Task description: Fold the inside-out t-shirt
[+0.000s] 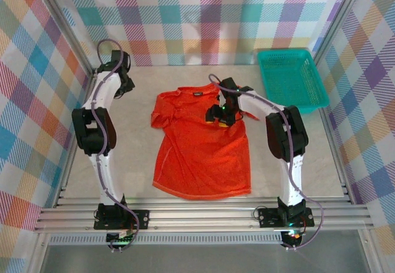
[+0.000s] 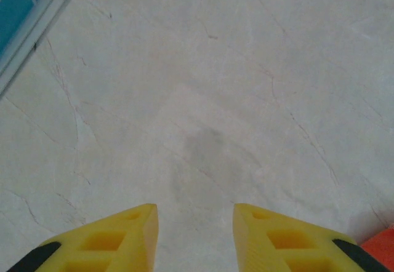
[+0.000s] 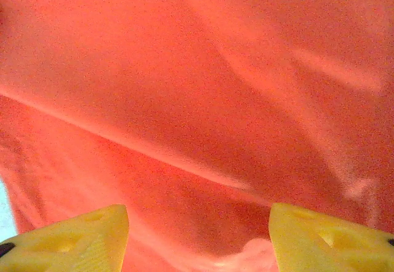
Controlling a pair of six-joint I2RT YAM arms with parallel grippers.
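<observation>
The inside-out t-shirt [image 1: 200,146] is bright orange-red and lies flat in the middle of the table, collar toward the back and hem toward the arms. My right gripper [image 1: 217,115] hangs low over its right shoulder, beside the collar. In the right wrist view the right gripper [image 3: 198,209] is open, with creased orange cloth [image 3: 197,87] beneath and between the yellow fingers [image 3: 86,235]. My left gripper [image 1: 126,83] is at the back left, off the shirt. The left gripper [image 2: 195,209] is open over bare table, and an orange corner of the shirt [image 2: 385,242] shows at the lower right.
A teal plastic basket [image 1: 290,78] stands at the back right of the table. Checked cloth walls [image 1: 185,13] close in the back and sides. An aluminium rail [image 2: 37,32] runs along the table's edge near the left gripper. Pale marbled tabletop [image 1: 136,162] surrounds the shirt.
</observation>
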